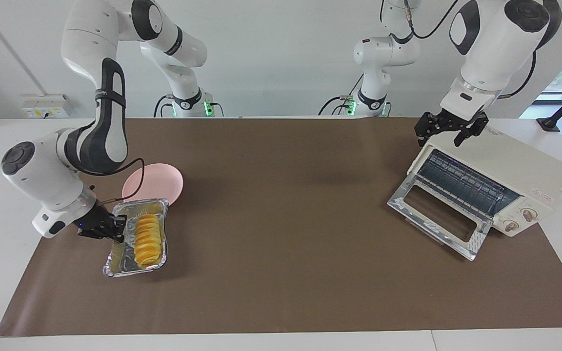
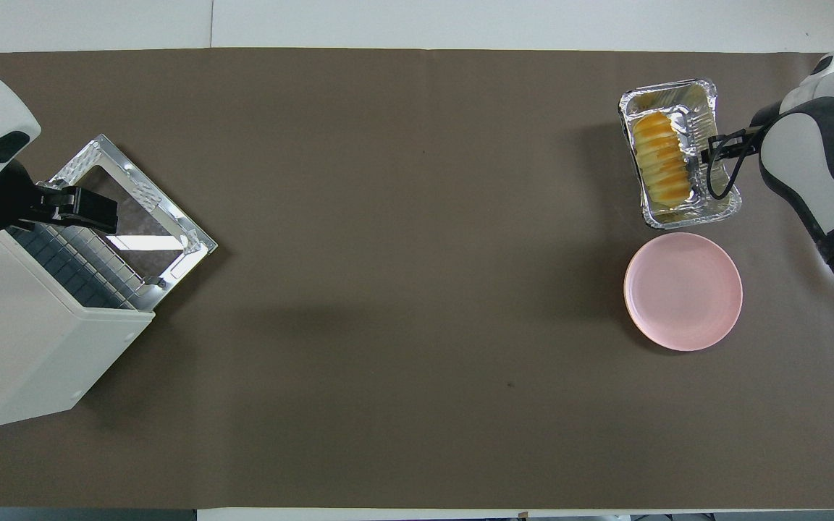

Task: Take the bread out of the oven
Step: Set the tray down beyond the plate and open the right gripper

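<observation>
The bread (image 1: 145, 240) is a golden ridged loaf lying in a silver foil tray (image 1: 120, 258). My right gripper (image 1: 117, 229) is shut on the tray's long rim and holds it low over the brown mat, beside the pink plate (image 1: 156, 183). In the overhead view the bread (image 2: 659, 166), the tray (image 2: 685, 217) and the right gripper (image 2: 703, 152) show too. The cream oven (image 1: 505, 165) stands at the left arm's end, its glass door (image 1: 437, 214) dropped open and its rack bare. My left gripper (image 1: 439, 139) is open over the oven's top edge.
The pink plate (image 2: 683, 291) lies bare on the mat, nearer to the robots than the spot under the tray. The oven (image 2: 19, 340) and its open door (image 2: 135, 210) take up the corner at the left arm's end. A brown mat (image 1: 281, 204) covers the table.
</observation>
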You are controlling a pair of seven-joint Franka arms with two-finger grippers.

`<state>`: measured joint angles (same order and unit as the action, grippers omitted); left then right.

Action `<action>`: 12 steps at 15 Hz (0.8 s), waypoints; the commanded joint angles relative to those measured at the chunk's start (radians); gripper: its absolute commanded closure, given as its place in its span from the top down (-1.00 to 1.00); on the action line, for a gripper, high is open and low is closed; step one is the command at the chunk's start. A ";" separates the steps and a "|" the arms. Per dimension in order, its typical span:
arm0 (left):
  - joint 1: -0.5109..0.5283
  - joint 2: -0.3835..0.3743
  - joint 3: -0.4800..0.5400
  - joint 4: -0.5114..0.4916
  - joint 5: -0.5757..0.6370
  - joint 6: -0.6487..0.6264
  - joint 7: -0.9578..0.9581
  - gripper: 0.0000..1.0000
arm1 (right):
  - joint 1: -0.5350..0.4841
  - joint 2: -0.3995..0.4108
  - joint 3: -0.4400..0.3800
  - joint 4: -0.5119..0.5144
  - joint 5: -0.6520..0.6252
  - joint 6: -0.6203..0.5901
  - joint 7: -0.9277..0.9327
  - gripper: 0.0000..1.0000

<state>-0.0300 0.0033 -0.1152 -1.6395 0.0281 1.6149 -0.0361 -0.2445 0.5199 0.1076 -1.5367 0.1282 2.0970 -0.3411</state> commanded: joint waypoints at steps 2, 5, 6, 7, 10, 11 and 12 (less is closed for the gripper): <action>0.008 -0.019 0.000 -0.020 -0.014 0.011 0.001 1.00 | -0.015 0.019 0.006 -0.019 -0.010 0.049 -0.024 -1.00; 0.008 -0.019 -0.001 -0.020 -0.014 0.011 0.001 1.00 | -0.015 0.005 0.004 -0.100 -0.010 0.138 -0.044 -1.00; 0.008 -0.019 -0.001 -0.020 -0.014 0.011 0.001 1.00 | -0.015 0.000 0.003 -0.112 -0.010 0.138 -0.044 -1.00; 0.008 -0.019 -0.001 -0.020 -0.014 0.011 0.001 1.00 | -0.015 -0.004 0.003 -0.126 -0.009 0.138 -0.044 -1.00; 0.008 -0.019 -0.001 -0.020 -0.014 0.011 0.001 1.00 | -0.029 -0.015 0.004 -0.140 -0.007 0.112 -0.039 -1.00; 0.008 -0.019 0.000 -0.020 -0.014 0.011 0.001 1.00 | -0.029 -0.017 0.004 -0.138 -0.006 0.100 -0.036 -1.00; 0.008 -0.019 0.000 -0.020 -0.014 0.011 0.001 1.00 | -0.029 -0.018 0.004 -0.140 -0.004 0.097 -0.036 -1.00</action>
<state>-0.0300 0.0033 -0.1152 -1.6395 0.0281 1.6149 -0.0361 -0.2571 0.5352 0.1005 -1.6426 0.1267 2.2058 -0.3582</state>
